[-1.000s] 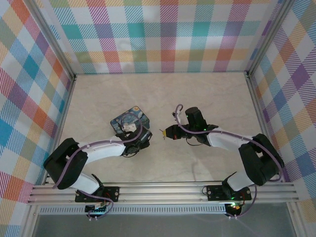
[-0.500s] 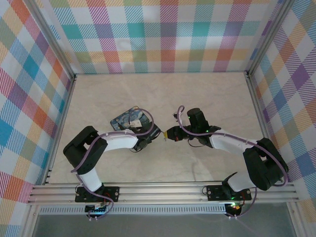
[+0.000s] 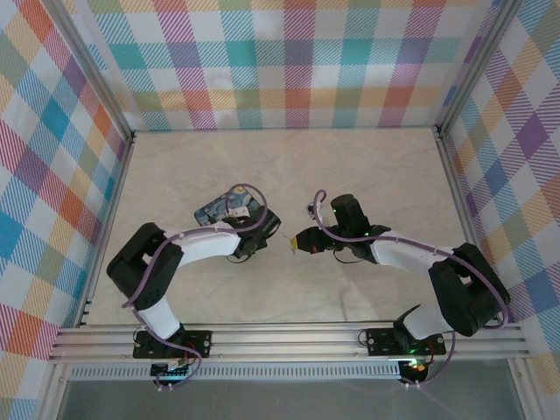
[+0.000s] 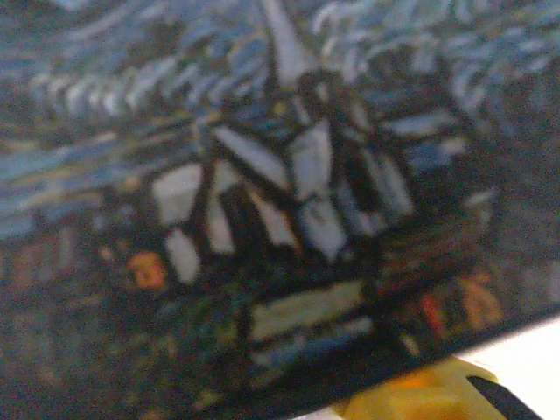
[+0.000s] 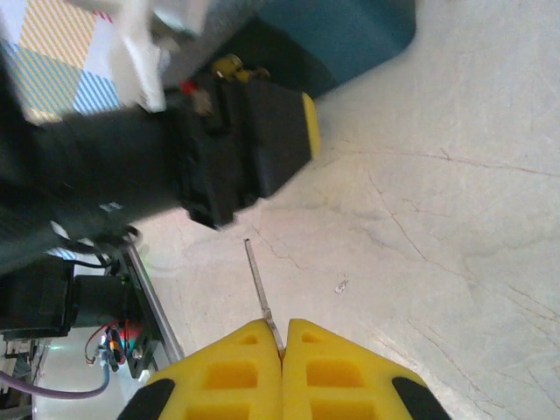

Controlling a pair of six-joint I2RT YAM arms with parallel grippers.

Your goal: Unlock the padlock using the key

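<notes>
My right gripper (image 3: 298,241) (image 5: 282,348) is shut on the key (image 5: 259,282), a thin grey metal sliver that sticks out forward over the table. In the top view the key (image 3: 290,238) points left toward my left gripper (image 3: 265,231). Seen from the right wrist, the left gripper (image 5: 249,144) is a dark block with a yellow fingertip (image 5: 309,122), just beyond the key's tip and apart from it. I cannot make out its jaws. The padlock is hidden. The left wrist view is a blurred close-up of the box's picture (image 4: 262,201), with one yellow finger (image 4: 416,400) at the bottom.
The large dark blue box (image 3: 224,208) (image 5: 350,35) with the swirl picture lies just behind the left gripper. Purple cables (image 3: 249,197) loop over both arms. Bare marble tabletop (image 3: 350,175) spreads behind and to the right, fenced by checked walls.
The left gripper has drawn back a little from the key's tip, up and left toward the box. The right gripper holds the key in nearly the same place.
</notes>
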